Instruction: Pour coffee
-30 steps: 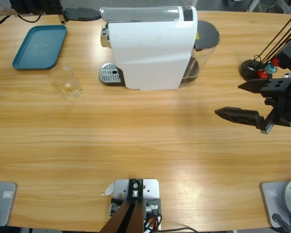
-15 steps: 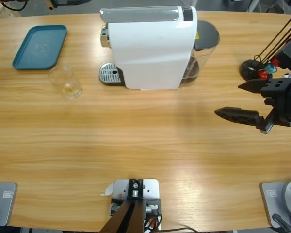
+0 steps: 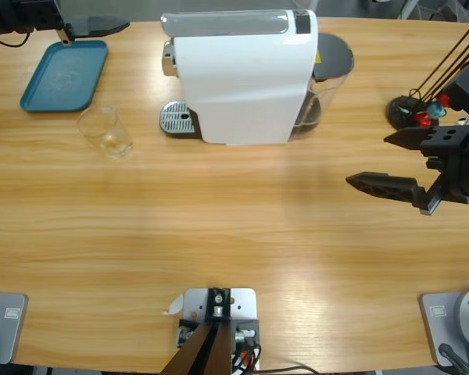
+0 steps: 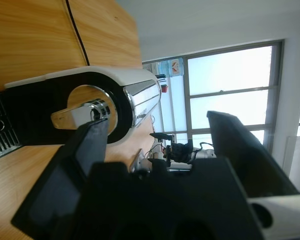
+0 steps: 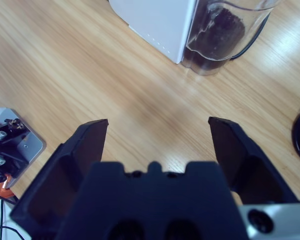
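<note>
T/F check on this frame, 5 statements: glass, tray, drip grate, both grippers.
1. The clear glass stands on the drip grate. False: it stands on the table, left of the grate.
2. The teal tray has nothing on it. True.
3. The right gripper is shut on the glass. False: it is open, over bare wood.
4. The left gripper is open. True.
5. The coffee machine lies toppled on the tray. False: it stands on the table, right of the tray.
</note>
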